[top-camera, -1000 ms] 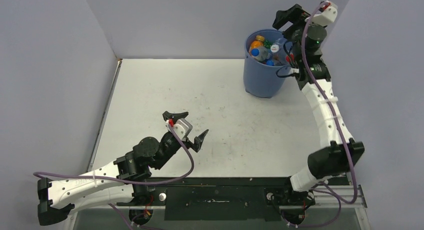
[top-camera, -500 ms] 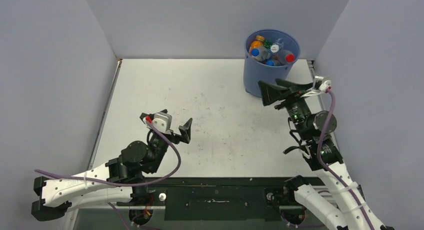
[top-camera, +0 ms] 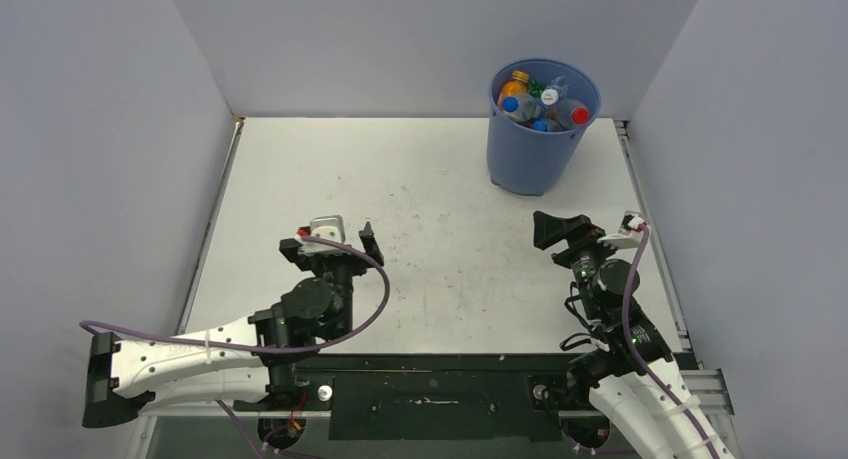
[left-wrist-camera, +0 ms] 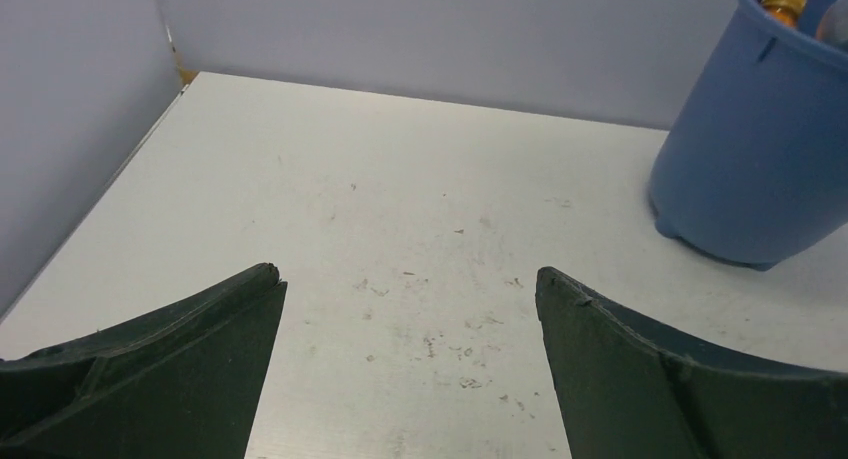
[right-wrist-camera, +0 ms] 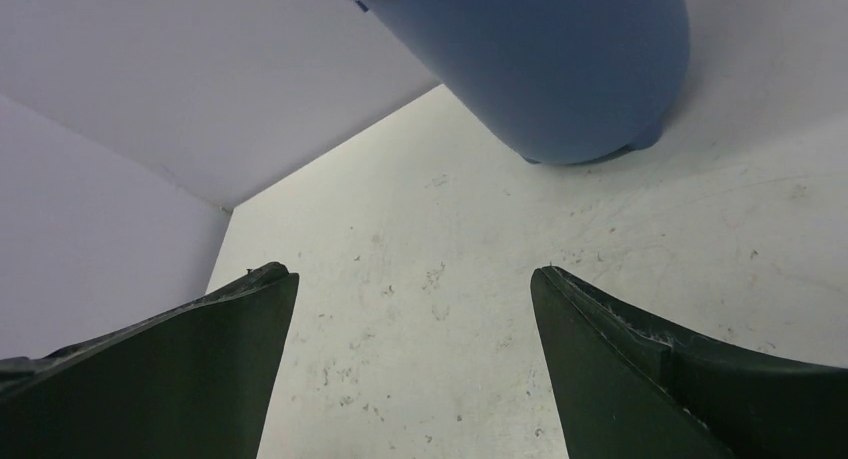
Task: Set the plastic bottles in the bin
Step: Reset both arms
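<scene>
two claws are in view, both spread wide and pinching nothing. the left claw (top-camera: 329,245) hangs at about 9 o'clock over the tabletop (top-camera: 440,229); its wrist view shows only scuffed white surface between its fingers. the blue bin (top-camera: 530,159) stands upright at about 1 o'clock, close to the back wall. the plastic bottles (top-camera: 540,104) are piled inside it up to near the rim: an orange-capped juice bottle (top-camera: 515,79) at the back left, a blue-capped bottle (top-camera: 510,105) at the left, and a red-capped bottle (top-camera: 580,115) against the right rim. no bottle shows outside the bin in any view, so the task looks finished or nearly so. the right claw (top-camera: 570,229) sits at about 4 o'clock, apart from the bin and pointing toward it.

the main risk is the full bin. the pile rides high, so a careless sweep of the right arm past the rim could nudge the bin or tip the red-capped bottle out. a bottle could also lie hidden behind the bin; that cannot be told from here.
</scene>
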Controlling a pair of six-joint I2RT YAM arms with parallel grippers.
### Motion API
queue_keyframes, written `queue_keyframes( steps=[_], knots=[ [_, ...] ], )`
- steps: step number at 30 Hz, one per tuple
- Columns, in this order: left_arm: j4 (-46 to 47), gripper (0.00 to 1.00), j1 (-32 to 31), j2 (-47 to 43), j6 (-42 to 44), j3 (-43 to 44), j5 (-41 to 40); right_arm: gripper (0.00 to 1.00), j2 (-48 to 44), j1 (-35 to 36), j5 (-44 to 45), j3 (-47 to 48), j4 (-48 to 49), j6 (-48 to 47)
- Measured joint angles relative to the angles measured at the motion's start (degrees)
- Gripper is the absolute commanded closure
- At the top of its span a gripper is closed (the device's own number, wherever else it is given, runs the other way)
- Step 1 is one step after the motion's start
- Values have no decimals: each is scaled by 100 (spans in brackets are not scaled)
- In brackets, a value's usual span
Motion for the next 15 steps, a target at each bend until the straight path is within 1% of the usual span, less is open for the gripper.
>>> queue_keyframes(
  steps=[5, 9, 12, 14, 15],
  knots=[
    [114, 4, -9, 612, 269, -37, -240, 10, 136, 0, 955, 7, -245, 496],
    [221, 4, -24, 763, 437, -66, -304, 10, 748, 0, 1506, 103, -601, 704],
    [260, 2, 26, 728, 507, -87, -251, 10, 1178, 0, 1794, 79, -562, 586],
    [245, 2, 295, 658, 468, -170, -37, 10, 1303, 0, 1961, -87, -315, 273],
    [109, 2, 581, 621, 319, -214, 116, 10, 1303, 0, 2048, -219, -103, 22]
  ],
)
